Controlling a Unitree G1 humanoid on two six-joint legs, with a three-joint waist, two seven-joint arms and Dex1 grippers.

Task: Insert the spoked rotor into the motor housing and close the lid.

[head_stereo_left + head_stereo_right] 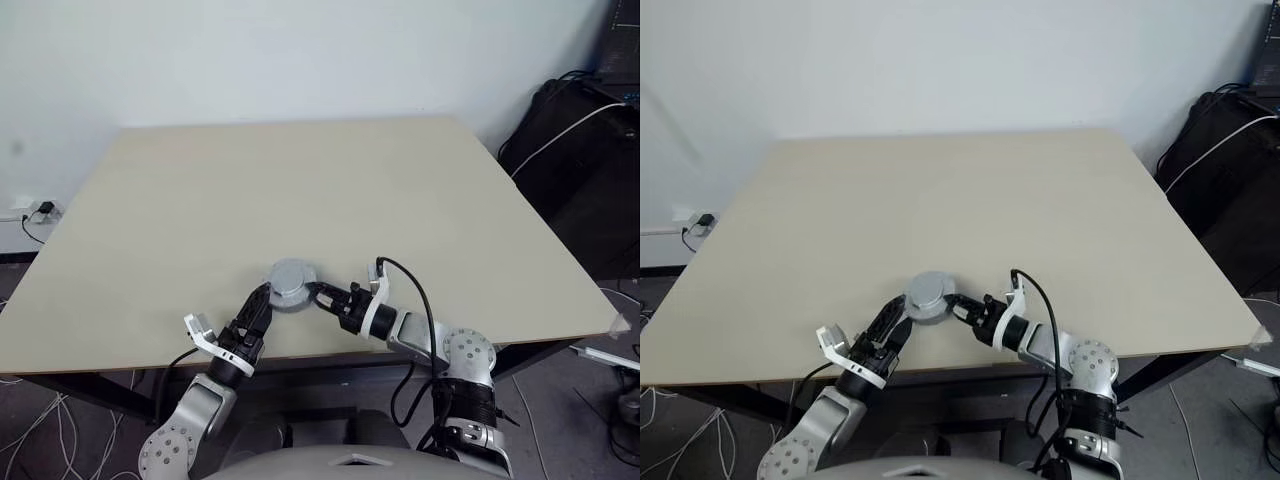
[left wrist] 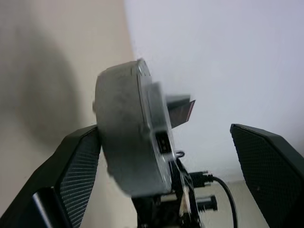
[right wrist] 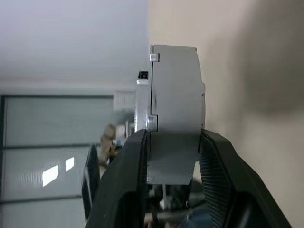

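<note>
Beige table (image 1: 300, 190), unlabelled grey lid (image 1: 292, 284)

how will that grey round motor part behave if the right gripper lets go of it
The motor part looks like rigid metal, so probably stiff and fairly heavy for its size. It is a round puck held flat in the air by the right gripper, so if released it may drop flat on the table. Its smooth grey faces could slip between the pads.
</note>
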